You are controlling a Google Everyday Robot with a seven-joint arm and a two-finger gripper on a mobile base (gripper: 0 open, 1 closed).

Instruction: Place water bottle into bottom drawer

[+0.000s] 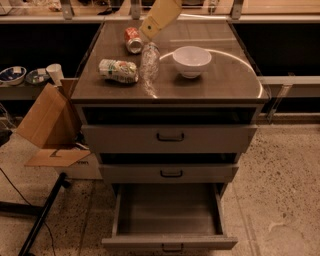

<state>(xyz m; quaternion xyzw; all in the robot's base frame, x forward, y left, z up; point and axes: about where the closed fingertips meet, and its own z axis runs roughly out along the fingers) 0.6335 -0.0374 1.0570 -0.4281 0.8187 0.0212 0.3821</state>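
Note:
The clear water bottle point(148, 67) lies on the cabinet top, between the white-and-green labelled container point(118, 70) and the white bowl point(191, 60). Its neck end points to the back. My gripper point(148, 36), at the end of the beige arm point(161, 15), comes down from the top edge and hangs well above the cabinet top. The bottom drawer point(167, 212) is pulled open below the two shut drawers, and nothing shows inside it.
A red soda can point(133, 40) lies at the back left of the cabinet top. An open cardboard box point(47, 125) stands on the floor left of the cabinet. A dark stand leg point(42, 215) crosses the floor at lower left. Bowls and a cup point(54, 73) sit on a low shelf at left.

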